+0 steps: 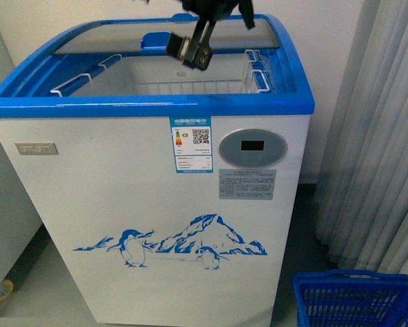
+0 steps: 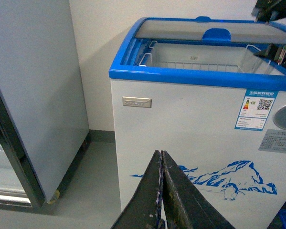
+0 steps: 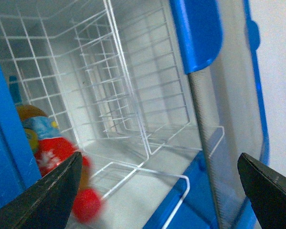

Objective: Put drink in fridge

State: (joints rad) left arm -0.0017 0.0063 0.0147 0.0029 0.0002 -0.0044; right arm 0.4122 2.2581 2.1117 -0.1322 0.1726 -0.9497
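Lying low in the wire basket [image 3: 133, 109] inside the fridge [image 1: 149, 225], the drink [image 3: 61, 157] showed only at the lower left of the right wrist frame: a blurred red cap, a red label above it, and a patch of brown, with something blue and yellow pressed against it that could not be made out. It appeared to be on its side or tilted, though the blur left that uncertain. The right gripper [image 3: 157, 191] hung over the open compartment with its two dark fingers spread wide and nothing between them; in the front view it sat at the upper middle of the frame, above the blue rim [image 1: 149, 105]. The left gripper [image 2: 161, 191] was pressed together at the bottom of its own frame, empty, well apart from the freezer front.

As a judgement, a filled plastic cola bottle would have been fairly heavy for its size, firm but slightly yielding under squeeze, and smooth enough to slip. The labelled mid-body offered the best hold, across its width, since the cap was narrow and the round wall could roll.
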